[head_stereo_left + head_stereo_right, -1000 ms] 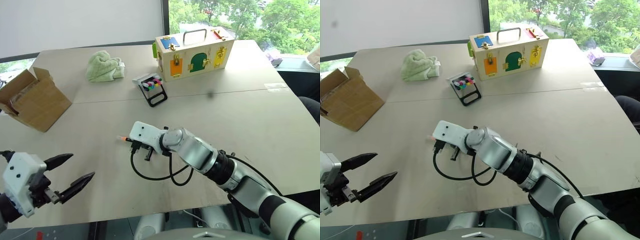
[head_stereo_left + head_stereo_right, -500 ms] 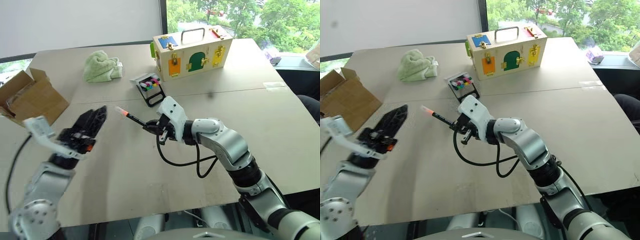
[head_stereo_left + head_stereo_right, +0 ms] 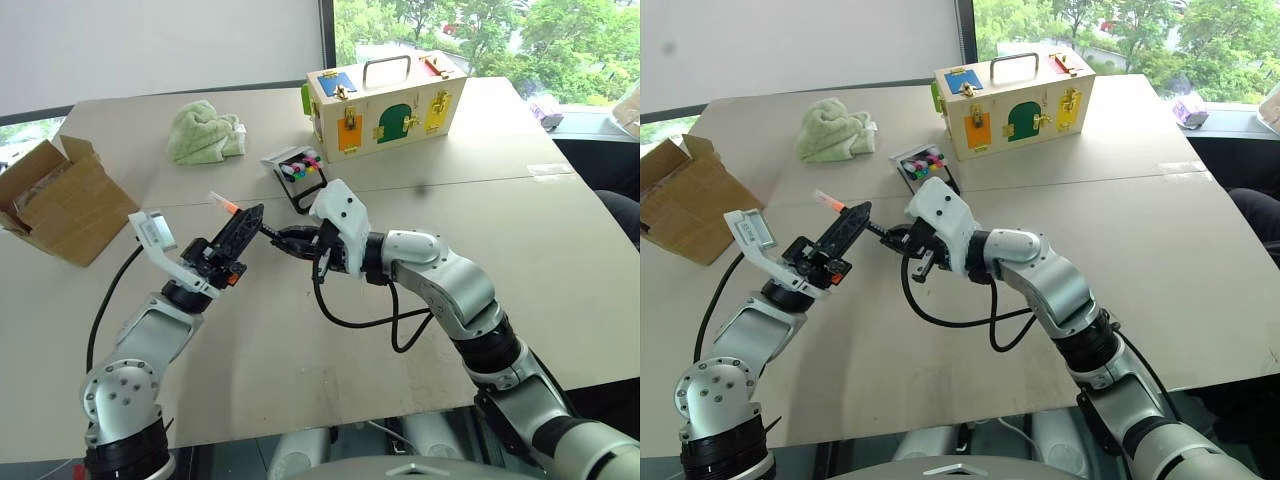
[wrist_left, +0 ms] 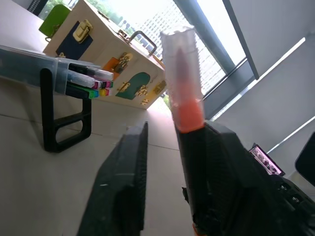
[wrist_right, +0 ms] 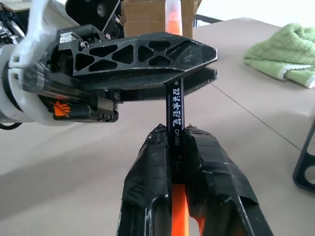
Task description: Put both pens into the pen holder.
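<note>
Left eye view: right gripper clamps orange-capped pen [image 3: 222,203] mid-table, left gripper still open around it.

Silver arms, white wrist housings, black cables

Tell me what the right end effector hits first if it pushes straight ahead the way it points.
Likely the left end effector: it sits directly ahead, still open around the same orange-capped pen the right end effector holds. Beyond it lies the cardboard box, though depth is unclear.
</note>
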